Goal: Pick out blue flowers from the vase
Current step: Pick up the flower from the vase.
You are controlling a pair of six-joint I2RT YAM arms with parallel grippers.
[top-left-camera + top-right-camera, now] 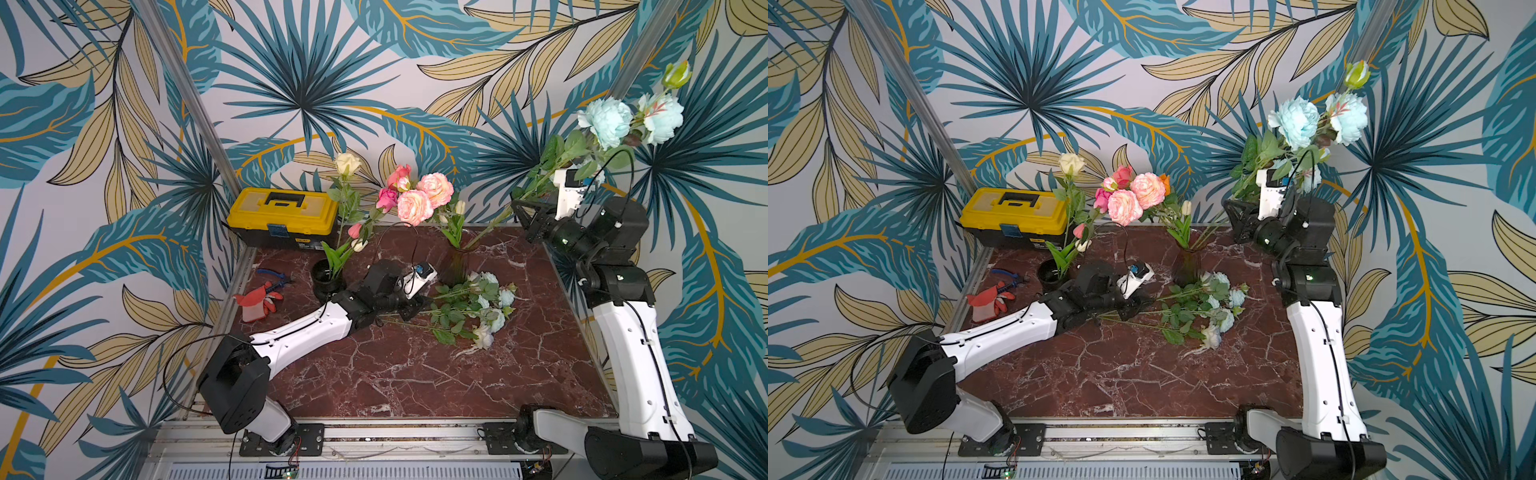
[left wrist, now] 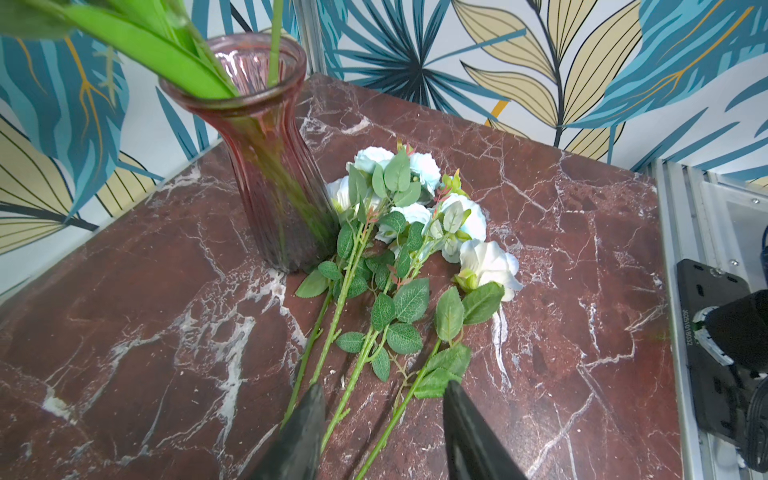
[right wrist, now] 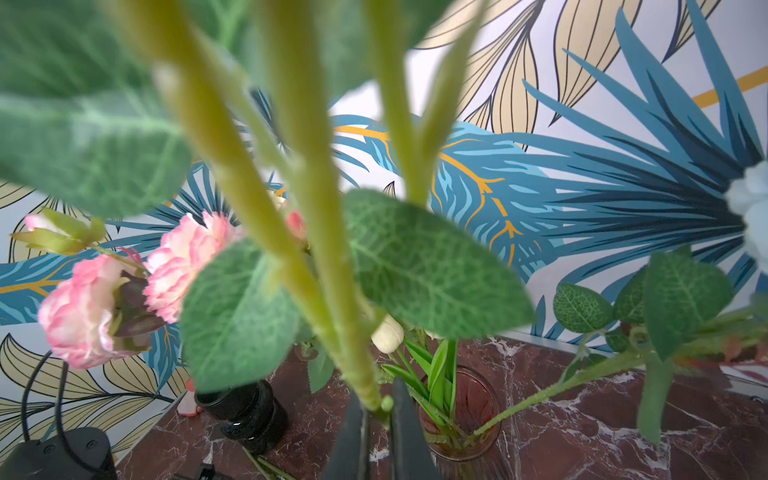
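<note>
Holds the raised blue flowers (image 1: 609,120) by the stem in the clenched right hand (image 3: 379,411) up beside the vase (image 1: 455,266), rests the released left hand (image 2: 383,388) astride picked blue flowers (image 2: 415,216) on the table (image 1: 415,374), then likely calls for clearing the rim and laying them alongside.

Table (image 1: 374,374): red-brown marble top, white veins. Back left corner: yellow toolbox (image 1: 282,216). Left edge: blue-handled pliers (image 1: 272,275), with a red-and-white glove (image 1: 257,303) just beside them. Black vase (image 1: 326,282) upright, left of centre. Pink glass vase (image 1: 455,264) upright, rear centre. Blue flowers (image 1: 478,307) lie flat at its base.
</note>
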